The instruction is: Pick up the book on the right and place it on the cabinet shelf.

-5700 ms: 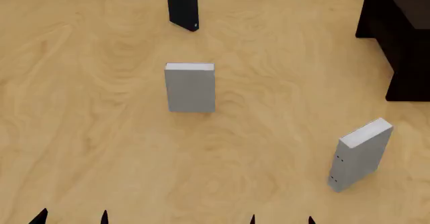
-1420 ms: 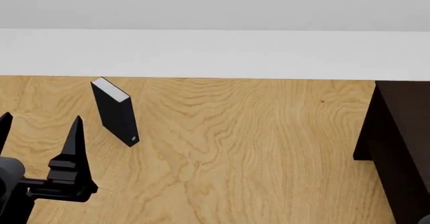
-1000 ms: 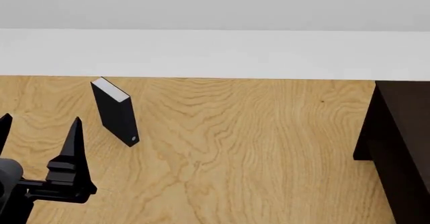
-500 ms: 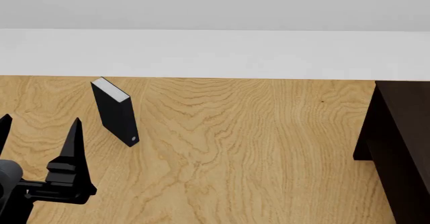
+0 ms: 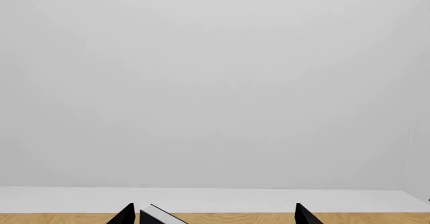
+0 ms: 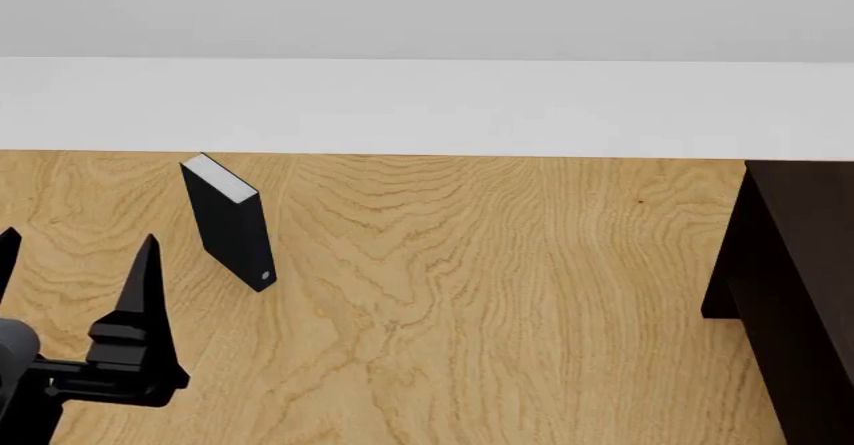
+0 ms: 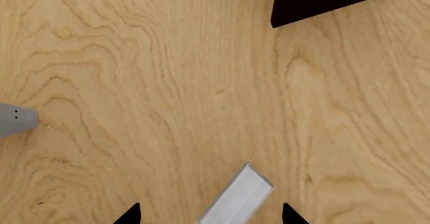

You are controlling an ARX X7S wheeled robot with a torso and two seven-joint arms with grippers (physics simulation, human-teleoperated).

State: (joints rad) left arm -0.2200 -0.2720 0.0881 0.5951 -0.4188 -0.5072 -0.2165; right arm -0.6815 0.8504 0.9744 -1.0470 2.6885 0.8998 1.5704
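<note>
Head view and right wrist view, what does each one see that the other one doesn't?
Only the head view shows the black book and the open left gripper. Only the right wrist view shows the dotted grey book, a pale grey book and the right gripper. Both show the wooden surface and the dark cabinet.

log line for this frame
left hand: open, empty | right hand: open above grey book, no grasp | black book: upright | cabinet: far right
</note>
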